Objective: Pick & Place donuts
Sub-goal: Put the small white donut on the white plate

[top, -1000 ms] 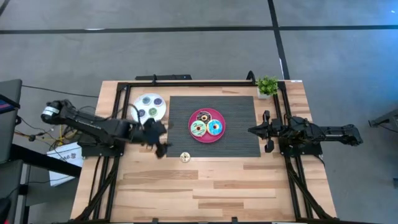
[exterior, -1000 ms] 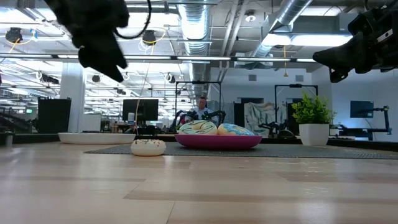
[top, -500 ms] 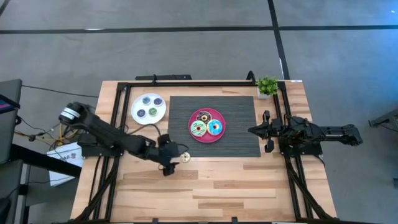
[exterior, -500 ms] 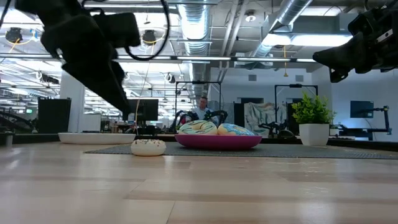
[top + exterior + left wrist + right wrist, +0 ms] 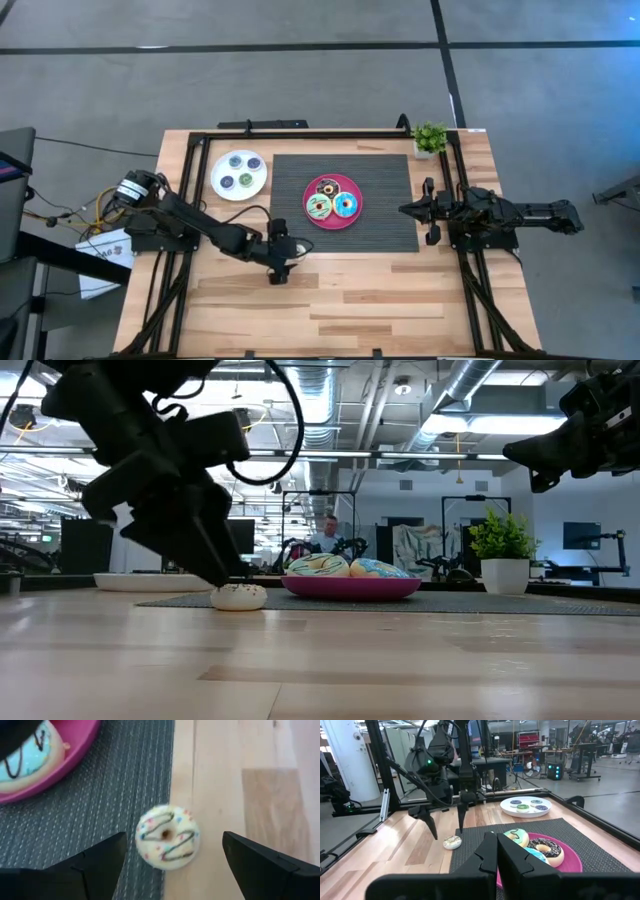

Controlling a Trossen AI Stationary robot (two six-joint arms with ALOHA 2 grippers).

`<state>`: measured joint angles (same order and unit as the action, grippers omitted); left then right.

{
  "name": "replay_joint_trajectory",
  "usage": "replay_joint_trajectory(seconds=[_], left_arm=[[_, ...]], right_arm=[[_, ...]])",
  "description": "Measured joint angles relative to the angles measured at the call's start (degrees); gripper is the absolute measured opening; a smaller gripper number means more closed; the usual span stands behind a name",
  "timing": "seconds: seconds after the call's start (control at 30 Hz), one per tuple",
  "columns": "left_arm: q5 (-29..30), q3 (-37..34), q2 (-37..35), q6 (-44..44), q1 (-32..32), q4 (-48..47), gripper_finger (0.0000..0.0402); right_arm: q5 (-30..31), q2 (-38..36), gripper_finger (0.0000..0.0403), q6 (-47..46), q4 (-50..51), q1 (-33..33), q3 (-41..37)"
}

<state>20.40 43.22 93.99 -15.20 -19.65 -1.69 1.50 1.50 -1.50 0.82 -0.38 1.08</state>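
A tiny cream donut with dark drizzle and sprinkles (image 5: 167, 838) lies flat across the near edge of the grey mat, half on wood. My left gripper (image 5: 288, 254) hangs over it, open, one finger on either side of it and apart from it; the right wrist view shows its tips (image 5: 447, 833) just above the donut (image 5: 452, 842). Three larger donuts, brown, blue and green, sit on the pink plate (image 5: 333, 186). Four tiny ones lie on the white plate (image 5: 222, 181). My right gripper (image 5: 405, 210) waits shut above the mat's right side.
The ribbed grey mat (image 5: 385, 170) covers the table's middle. A small potted plant (image 5: 430, 137) stands at the far right corner. A black frame runs along the far edge and both sides. Bare wood stretches along the near half (image 5: 330, 310).
My left gripper has swept from beside the white plate toward the near edge and the right, then come down over the cream donut, so its open fingers now straddle it. The donut has stayed where it was.
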Motion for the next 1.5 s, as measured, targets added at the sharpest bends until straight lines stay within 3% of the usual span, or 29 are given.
replay_joint_trajectory(seconds=[0.67, 0.9, 1.5], left_arm=[[-3.3, -0.4, -0.1, 5.5, 4.0, -0.2, 0.0322], [-3.7, 0.5, 4.9, 4.3, 3.9, 6.6, 0.0322], [-4.8, 1.7, 5.5, 3.5, 3.9, 2.7, 0.0319]], right_arm=[[0.0, 0.0, 0.0000, 0.0, 0.0, 0.0, 0.0], [0.0, 0.0, 0.0000, 0.0, 0.0, 0.0, 0.0], [0.0, 0.0, 0.0000, 0.0, -0.3, 0.0, 0.0]])
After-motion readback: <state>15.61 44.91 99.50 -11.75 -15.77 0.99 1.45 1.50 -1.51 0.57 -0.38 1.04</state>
